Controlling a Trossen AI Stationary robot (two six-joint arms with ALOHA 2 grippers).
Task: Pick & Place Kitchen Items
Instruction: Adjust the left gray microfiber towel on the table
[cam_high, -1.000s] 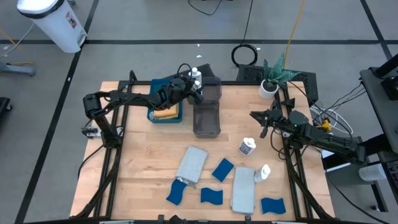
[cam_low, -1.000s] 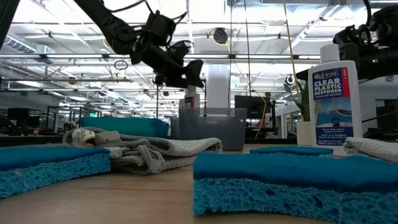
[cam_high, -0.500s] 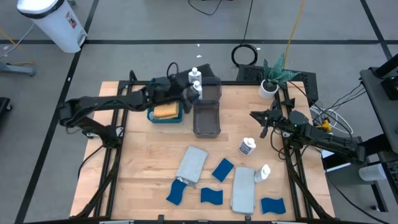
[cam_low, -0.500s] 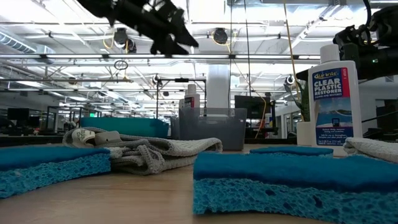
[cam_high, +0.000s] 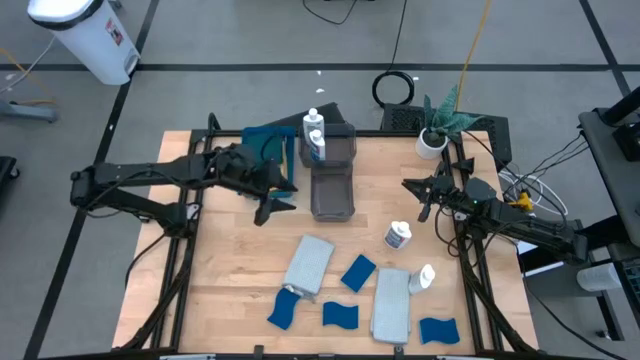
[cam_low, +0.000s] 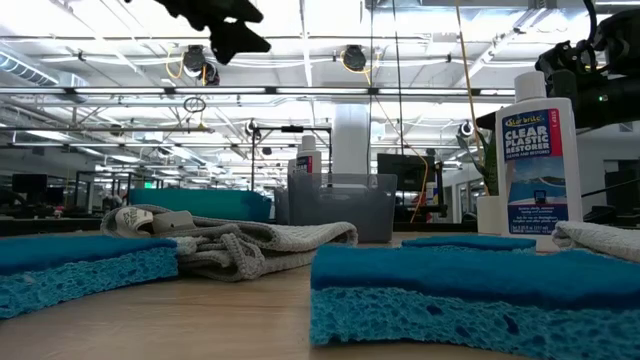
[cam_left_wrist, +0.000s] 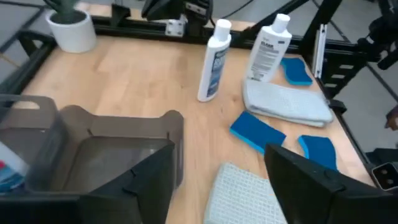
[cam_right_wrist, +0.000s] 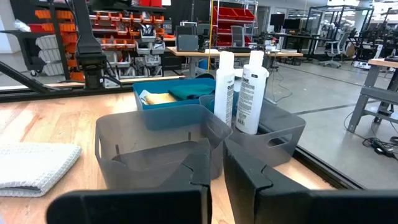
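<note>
white bottles (cam_high: 314, 134) stand upright in the far grey bin (cam_high: 333, 146); left gripper (cam_high: 275, 199) jaws parted, empty; right gripper (cam_high: 424, 200) jaws closed.

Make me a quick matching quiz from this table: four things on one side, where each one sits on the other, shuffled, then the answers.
1. Two white labelled bottles
2. Orange folded cloth
3. Small potted plant
4. Open left hand

A. In the blue flat tray
B. Far right table corner
C. In the far grey plastic bin
D. In the air beside the near grey bin

1-C, 2-A, 3-B, 4-D
</note>
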